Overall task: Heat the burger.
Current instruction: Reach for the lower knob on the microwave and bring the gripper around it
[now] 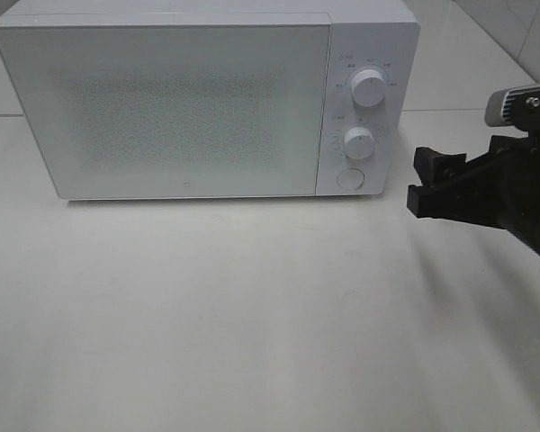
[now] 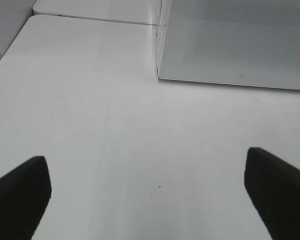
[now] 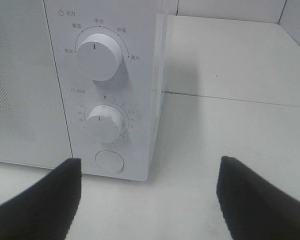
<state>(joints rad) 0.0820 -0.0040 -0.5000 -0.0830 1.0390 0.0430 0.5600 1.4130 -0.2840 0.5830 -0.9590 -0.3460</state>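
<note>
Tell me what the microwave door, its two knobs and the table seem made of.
Microwave door: looks like pale glass or glossy plastic, fine dotted mesh showing through. Upper knob and lower knob: probably smooth matte white plastic, each with a dark marker line. Table: white, smooth, faint sheen, likely laminate; unsure.

White microwave (image 1: 369,36) — its door (image 1: 162,103) speckled with fine grey dots (a mesh pattern) — on a white table (image 1: 252,315); black right gripper (image 1: 420,180).

White table (image 1: 252,342); white microwave (image 1: 180,99) standing on far part, door shut.
</note>
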